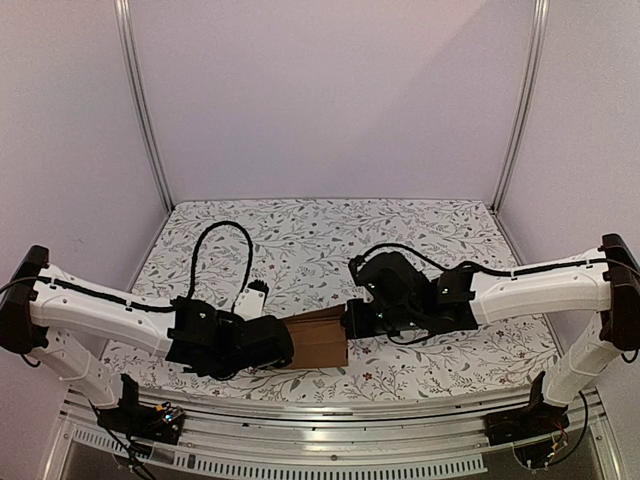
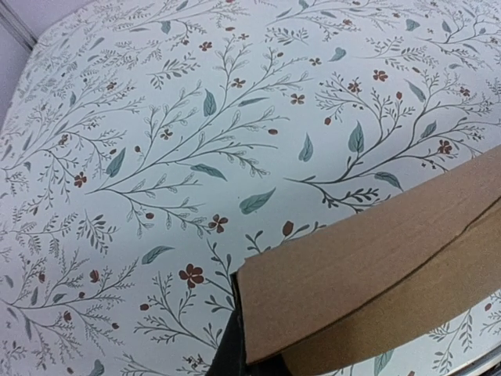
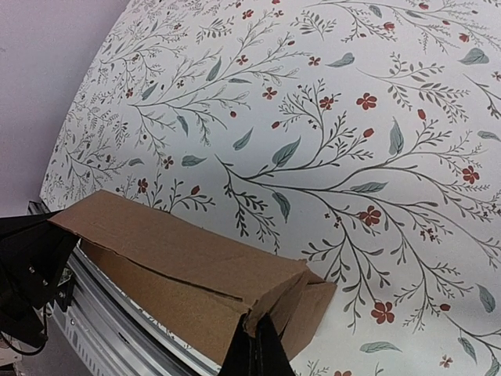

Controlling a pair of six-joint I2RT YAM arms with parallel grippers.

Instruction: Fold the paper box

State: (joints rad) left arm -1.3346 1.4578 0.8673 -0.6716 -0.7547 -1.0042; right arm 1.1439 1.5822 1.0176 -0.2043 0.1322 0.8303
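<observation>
Paper box (image 1: pixel 318 340) of plain brown creased cardboard, partly folded, spans the gap between both arms near the front edge of the white floral-printed table (image 1: pixel 320 240). On its left end the left gripper (image 1: pixel 288 347) is clamped tight. The right gripper (image 1: pixel 349 322) pinches the right end's flap.

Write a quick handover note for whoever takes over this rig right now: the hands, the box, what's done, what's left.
Left hand: shut on the left end of the paper box.
Right hand: shut on its right end.
Box: held between both hands, near the front edge of the table.
Done: it looks folded into a flattish sleeve.
Left: the end at the right hand gapes open, so its flaps need closing.
</observation>
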